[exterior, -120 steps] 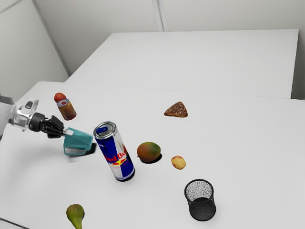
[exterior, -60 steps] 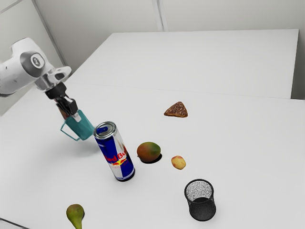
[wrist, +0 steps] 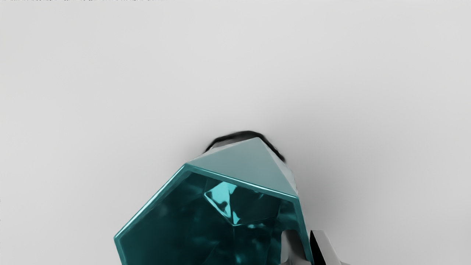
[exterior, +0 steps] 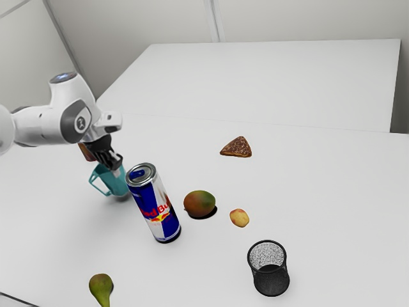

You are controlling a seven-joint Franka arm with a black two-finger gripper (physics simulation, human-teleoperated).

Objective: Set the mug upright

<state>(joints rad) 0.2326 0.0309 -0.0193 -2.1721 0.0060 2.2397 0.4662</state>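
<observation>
Over there the black two-finger tool (exterior: 117,171) has the wall of the faceted teal mug (exterior: 115,184) pinched, one finger inside. Mouth up but slightly tilted, the mug is low over the white counter (exterior: 319,173), near the blue-and-silver drink can (exterior: 153,204).

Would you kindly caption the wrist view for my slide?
The gripper pinches the teal mug by its wall, one finger inside, one outside.
</observation>
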